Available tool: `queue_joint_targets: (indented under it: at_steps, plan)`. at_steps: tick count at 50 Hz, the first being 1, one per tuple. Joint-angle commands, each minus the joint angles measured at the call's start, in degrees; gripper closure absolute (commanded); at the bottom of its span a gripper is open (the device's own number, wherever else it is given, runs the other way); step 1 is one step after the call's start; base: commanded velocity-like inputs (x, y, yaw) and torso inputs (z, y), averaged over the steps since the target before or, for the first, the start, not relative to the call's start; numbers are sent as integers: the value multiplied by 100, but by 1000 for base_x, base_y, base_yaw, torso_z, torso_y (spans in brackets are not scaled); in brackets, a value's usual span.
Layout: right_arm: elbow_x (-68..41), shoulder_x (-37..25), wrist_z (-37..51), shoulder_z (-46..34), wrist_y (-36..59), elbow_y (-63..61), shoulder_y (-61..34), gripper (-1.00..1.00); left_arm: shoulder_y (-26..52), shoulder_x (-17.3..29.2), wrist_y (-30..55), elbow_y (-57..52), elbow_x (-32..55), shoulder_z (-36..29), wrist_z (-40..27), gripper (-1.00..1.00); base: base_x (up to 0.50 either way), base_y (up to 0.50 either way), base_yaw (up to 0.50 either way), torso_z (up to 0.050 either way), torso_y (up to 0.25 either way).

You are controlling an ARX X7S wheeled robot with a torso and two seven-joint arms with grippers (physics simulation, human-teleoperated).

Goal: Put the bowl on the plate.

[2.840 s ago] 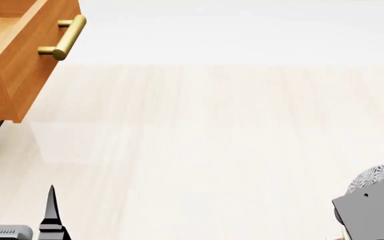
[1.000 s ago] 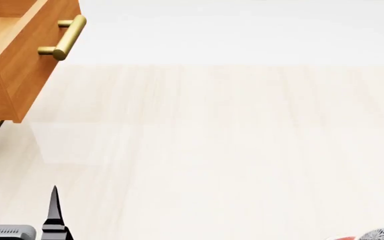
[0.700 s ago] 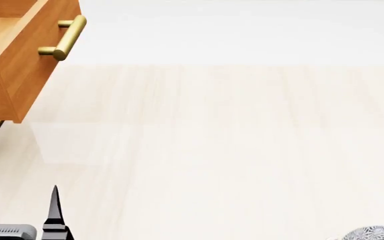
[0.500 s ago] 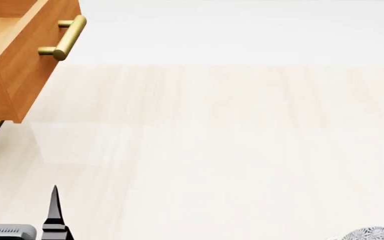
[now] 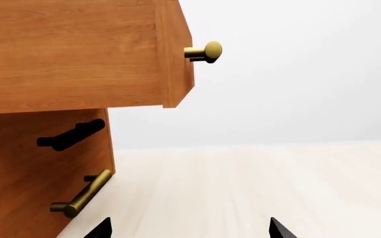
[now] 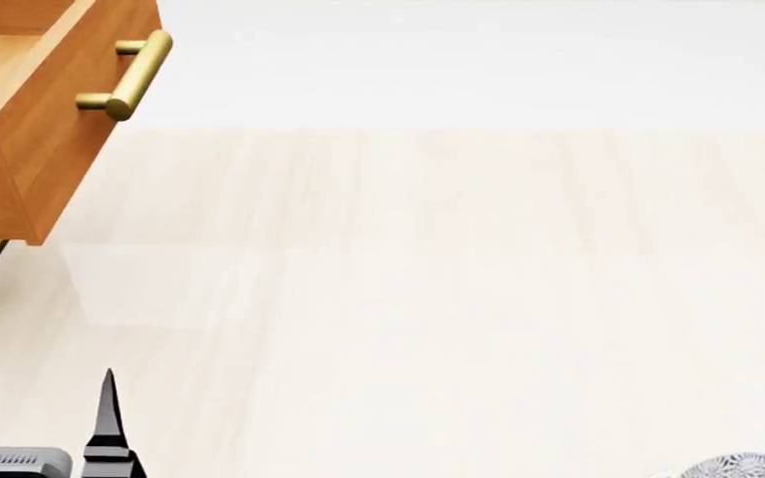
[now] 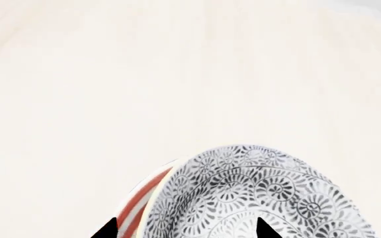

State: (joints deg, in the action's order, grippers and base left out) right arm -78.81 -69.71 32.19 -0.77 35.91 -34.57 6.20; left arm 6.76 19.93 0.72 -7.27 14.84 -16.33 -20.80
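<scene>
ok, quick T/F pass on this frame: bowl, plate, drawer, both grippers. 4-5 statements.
1. The bowl has a grey floral pattern. True.
2. The plate has blue rings. False: its visible rim has red rings.
3. The upper drawer is shut flush. False: it is pulled out, showing its open top.
4. The left gripper holds the bowl. False: its jaws stand apart with nothing between them.
5. In the right wrist view the right gripper shows fingertips spread apart over the bowl. True.
</scene>
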Motion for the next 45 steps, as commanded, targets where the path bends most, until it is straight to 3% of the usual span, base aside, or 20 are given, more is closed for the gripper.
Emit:
queue_joint_targets:
  at_steps: [1, 11, 45]
  plan:
    - [-222, -272, 71, 660, -243, -387, 419, -100, -4, 16, 36, -57, 9, -16, -29, -100, 0, 0, 0, 0, 0]
    - [-296, -281, -10, 1039, -394, -678, 501, -100, 4, 23, 6, -32, 20, -18, -34, -100, 0, 0, 0, 0, 0]
    - [-193, -276, 600, 366, -215, -1464, -1083, -100, 21, 50, -11, -35, 39, -61, -66, -100, 0, 0, 0, 0, 0]
